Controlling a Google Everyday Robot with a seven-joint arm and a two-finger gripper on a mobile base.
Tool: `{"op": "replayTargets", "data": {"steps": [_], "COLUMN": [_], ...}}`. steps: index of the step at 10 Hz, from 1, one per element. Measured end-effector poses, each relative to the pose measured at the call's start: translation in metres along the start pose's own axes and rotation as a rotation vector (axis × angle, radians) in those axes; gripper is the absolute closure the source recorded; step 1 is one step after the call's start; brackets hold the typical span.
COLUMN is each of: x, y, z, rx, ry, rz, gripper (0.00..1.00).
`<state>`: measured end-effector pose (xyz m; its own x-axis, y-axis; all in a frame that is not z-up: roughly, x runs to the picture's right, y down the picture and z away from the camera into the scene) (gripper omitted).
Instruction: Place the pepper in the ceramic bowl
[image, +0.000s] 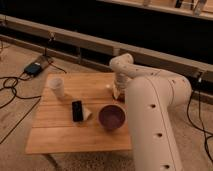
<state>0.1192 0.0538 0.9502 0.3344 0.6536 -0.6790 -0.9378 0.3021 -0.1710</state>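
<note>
Camera view: a low wooden surface (75, 137) stands on a carpeted floor. It is seen from above its front edge, and the robot's white arm (150, 115) fills the right of the frame.
Arm: it rises from the lower right, bends at a rounded joint beyond the surface's far right corner, then turns down toward the wood.
Claw: the claw (117, 91) hangs low at the right edge of the surface, beyond the bowl, with its jaws apart. Whether it touches anything cannot be told.
Pepper: the pepper (120, 97) shows as a small dark-red spot right at the claw, down at the right edge of the surface and outside the bowl.
Ceramic bowl: the ceramic bowl (111, 116), dark maroon and upright, sits on the front right part of the surface, near the claw but apart from it.
White cup: a white cup (56, 86) stands upright near the far left corner, well apart from the bowl.
Black slab: a flat black slab (77, 110) lies mid-surface, left of the bowl.
Pale lump: a pale lump (86, 114) rests just beside the slab's right side, between slab and bowl.
Floor: dark cables (11, 86) trail across the carpet at left, and a small dark box (34, 68) lies beyond the surface's far left corner.
</note>
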Motion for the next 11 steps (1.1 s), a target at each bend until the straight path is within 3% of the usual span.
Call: {"op": "replayTargets", "data": {"steps": [7, 11], "x": [0.002, 0.002], "y": [0.003, 0.002], "z": [0.017, 0.015], "rx": [-0.019, -0.057], "ry": [0.051, 0.058], "rz": [-0.019, 0.002], "gripper": [0.36, 0.77]}}
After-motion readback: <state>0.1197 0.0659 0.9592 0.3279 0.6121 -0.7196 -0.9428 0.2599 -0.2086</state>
